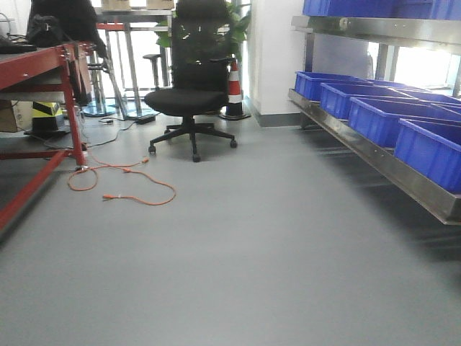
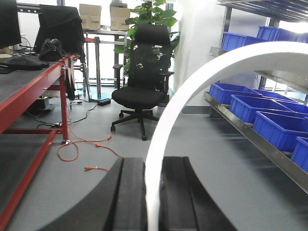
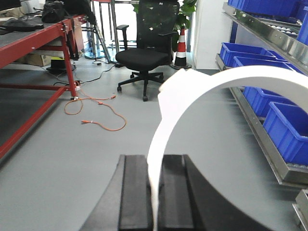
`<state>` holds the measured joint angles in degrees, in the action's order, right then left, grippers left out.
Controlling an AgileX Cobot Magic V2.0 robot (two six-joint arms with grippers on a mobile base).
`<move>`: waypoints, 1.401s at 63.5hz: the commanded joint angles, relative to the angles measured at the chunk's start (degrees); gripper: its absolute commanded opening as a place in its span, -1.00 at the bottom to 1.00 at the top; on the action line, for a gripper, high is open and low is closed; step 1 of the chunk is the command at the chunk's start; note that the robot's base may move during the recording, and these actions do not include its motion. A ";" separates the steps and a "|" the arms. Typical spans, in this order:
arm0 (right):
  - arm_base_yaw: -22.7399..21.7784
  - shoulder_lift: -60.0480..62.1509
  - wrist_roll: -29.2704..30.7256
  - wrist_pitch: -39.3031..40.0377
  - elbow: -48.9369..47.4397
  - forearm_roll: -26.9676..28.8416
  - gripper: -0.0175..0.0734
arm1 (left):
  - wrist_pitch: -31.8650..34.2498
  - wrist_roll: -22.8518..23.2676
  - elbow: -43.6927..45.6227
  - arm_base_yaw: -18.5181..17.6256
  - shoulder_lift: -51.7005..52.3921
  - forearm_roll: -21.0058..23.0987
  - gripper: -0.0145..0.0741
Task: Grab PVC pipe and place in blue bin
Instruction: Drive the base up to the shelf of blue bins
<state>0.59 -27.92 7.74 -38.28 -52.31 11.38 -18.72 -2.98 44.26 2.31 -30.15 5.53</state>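
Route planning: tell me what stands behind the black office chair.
A leafy green plant and an orange-and-white traffic cone stand behind the office chair. The chair's back hides the plant's pot.

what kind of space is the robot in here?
Probably a workshop or lab with storage: a steel rack lined with blue bins, a red-framed workbench, plus an office chair and a loose orange cable on the grey floor.

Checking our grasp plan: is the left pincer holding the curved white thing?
No, it's probably a cable or part of the robot close to the camera, seen alike in both wrist views; higher up it arcs right.
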 commanded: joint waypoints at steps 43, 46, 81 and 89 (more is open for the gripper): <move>0.03 0.25 0.12 1.38 -0.29 -0.20 -0.99 | 1.39 -0.03 0.05 -0.28 0.27 0.32 -0.92; 0.03 0.25 0.12 1.38 -0.29 -0.20 -0.99 | 1.39 -0.03 0.05 -0.28 0.27 0.32 -0.92; 0.03 0.25 0.12 1.38 -0.29 -0.20 -0.99 | 1.59 -0.03 0.05 -0.28 0.27 0.32 -0.92; 0.03 0.25 0.12 1.38 -0.29 -0.20 -0.99 | 1.59 -0.03 0.05 -0.28 0.27 0.32 -0.92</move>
<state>0.59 -27.92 7.74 -38.28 -52.31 11.38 -18.72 -2.98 44.26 2.31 -30.15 5.53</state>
